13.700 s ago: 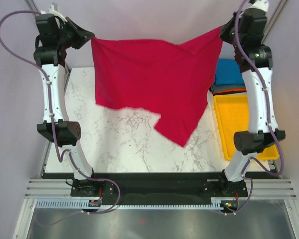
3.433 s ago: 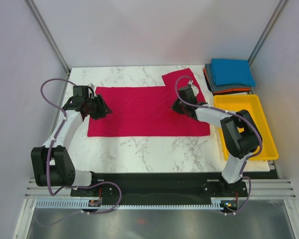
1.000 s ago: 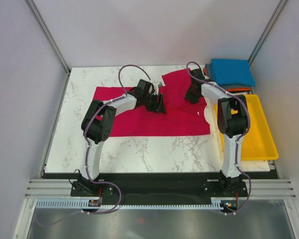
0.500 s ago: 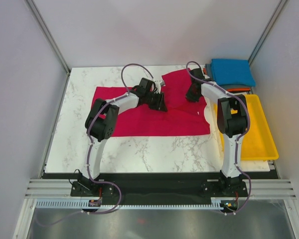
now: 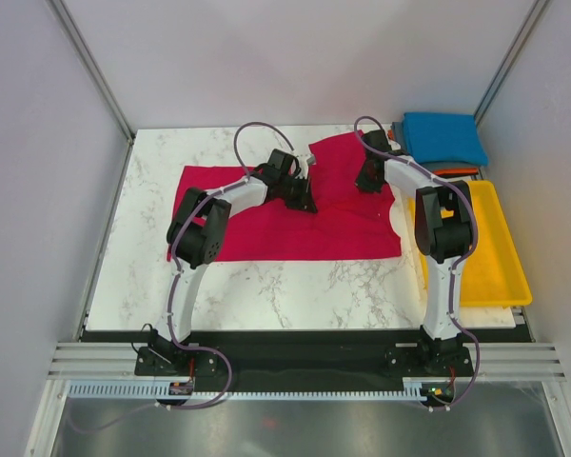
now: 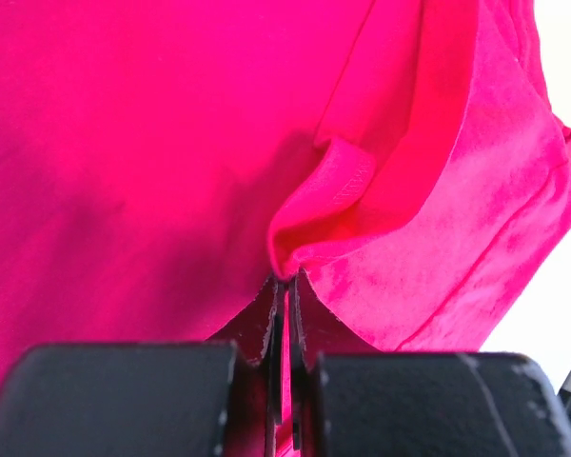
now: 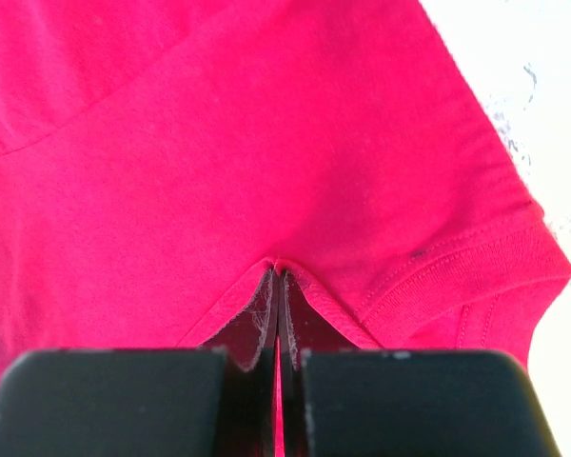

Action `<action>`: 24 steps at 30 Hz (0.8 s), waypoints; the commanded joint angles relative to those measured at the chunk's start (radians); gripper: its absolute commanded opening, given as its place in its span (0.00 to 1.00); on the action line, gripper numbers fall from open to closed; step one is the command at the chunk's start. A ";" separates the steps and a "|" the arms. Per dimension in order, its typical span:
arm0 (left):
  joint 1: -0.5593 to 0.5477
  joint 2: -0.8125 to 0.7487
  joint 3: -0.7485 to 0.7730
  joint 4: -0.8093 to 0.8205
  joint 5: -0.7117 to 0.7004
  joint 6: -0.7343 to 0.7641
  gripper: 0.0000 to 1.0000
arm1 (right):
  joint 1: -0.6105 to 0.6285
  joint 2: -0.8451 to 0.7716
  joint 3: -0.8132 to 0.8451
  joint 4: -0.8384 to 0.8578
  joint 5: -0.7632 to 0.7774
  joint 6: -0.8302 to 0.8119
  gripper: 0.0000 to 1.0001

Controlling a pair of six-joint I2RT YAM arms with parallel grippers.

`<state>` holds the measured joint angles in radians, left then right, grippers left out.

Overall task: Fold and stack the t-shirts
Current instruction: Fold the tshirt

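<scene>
The crimson-red t-shirt [image 5: 257, 224] lies spread on the marble table, its upper right part folded over. My left gripper [image 5: 305, 202] is shut on a fold of the red cloth [image 6: 305, 233] near the shirt's middle top. My right gripper [image 5: 364, 182] is shut on a fold of the red shirt near the sleeve at the upper right. A bright blue folded tee [image 5: 444, 137] lies on top of a dark grey one [image 5: 411, 162] and an orange one [image 5: 454, 174] at the back right corner.
A yellow plastic tray [image 5: 485, 249] sits along the table's right edge, just below the folded stack. The right arm's links stand over the tray's left rim. Bare marble table [image 5: 266, 290] shows in front of the shirt.
The left gripper has moved far right and down onto the shirt, now with cloth in it. The right gripper has come down to the upper right sleeve. Long before, both arms held the shirt up in the air.
</scene>
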<state>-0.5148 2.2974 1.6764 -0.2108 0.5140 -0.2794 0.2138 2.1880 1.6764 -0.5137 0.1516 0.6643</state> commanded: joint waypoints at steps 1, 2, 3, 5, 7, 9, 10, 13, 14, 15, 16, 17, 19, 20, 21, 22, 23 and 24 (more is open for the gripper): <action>-0.007 -0.047 -0.004 0.020 -0.068 -0.040 0.02 | -0.002 -0.047 0.042 0.056 0.003 -0.029 0.00; -0.007 -0.050 -0.010 0.025 -0.074 -0.046 0.02 | -0.002 -0.047 0.042 0.063 -0.001 -0.037 0.00; -0.007 -0.050 -0.010 0.027 -0.089 -0.053 0.02 | -0.002 -0.048 0.040 0.070 -0.004 -0.038 0.00; -0.007 -0.050 -0.010 0.034 -0.107 -0.076 0.02 | -0.002 -0.051 0.037 0.076 -0.009 -0.043 0.00; -0.007 -0.055 -0.011 0.037 -0.130 -0.098 0.02 | -0.002 -0.053 0.037 0.081 0.000 -0.048 0.00; -0.007 -0.059 -0.015 0.036 -0.155 -0.112 0.02 | -0.004 -0.051 0.040 0.084 0.011 -0.052 0.00; -0.007 -0.061 -0.020 0.036 -0.164 -0.115 0.02 | -0.004 -0.053 0.040 0.083 0.014 -0.054 0.00; -0.007 -0.073 -0.038 0.037 -0.189 -0.121 0.02 | -0.004 -0.051 0.042 0.089 0.019 -0.068 0.00; -0.007 -0.076 -0.043 0.040 -0.196 -0.121 0.02 | -0.002 -0.053 0.042 0.089 0.025 -0.069 0.00; -0.007 -0.078 -0.047 0.042 -0.213 -0.122 0.02 | -0.002 -0.054 0.043 0.087 0.026 -0.071 0.00; -0.007 -0.081 -0.052 0.042 -0.219 -0.122 0.02 | -0.002 -0.053 0.042 0.087 0.026 -0.074 0.00; -0.007 -0.079 -0.050 0.042 -0.221 -0.124 0.02 | -0.002 -0.056 0.042 0.090 0.026 -0.072 0.00; -0.007 -0.079 -0.050 0.042 -0.223 -0.132 0.02 | -0.004 -0.060 0.039 0.101 0.014 -0.075 0.00; -0.007 -0.079 -0.050 0.041 -0.226 -0.135 0.02 | -0.002 -0.060 0.034 0.107 0.009 -0.077 0.00; -0.007 -0.081 -0.050 0.042 -0.227 -0.141 0.02 | -0.002 -0.065 0.029 0.124 0.003 -0.075 0.00; -0.007 -0.081 -0.052 0.042 -0.232 -0.144 0.02 | -0.004 -0.069 0.025 0.135 0.005 -0.071 0.00; -0.007 -0.084 -0.052 0.042 -0.239 -0.145 0.02 | -0.002 -0.074 0.013 0.144 0.006 -0.071 0.00; -0.007 -0.085 -0.055 0.042 -0.250 -0.153 0.02 | -0.004 -0.079 0.003 0.170 0.005 -0.068 0.00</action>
<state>-0.5198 2.2616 1.6363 -0.1833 0.3344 -0.4011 0.2138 2.1849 1.6760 -0.4259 0.1543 0.6044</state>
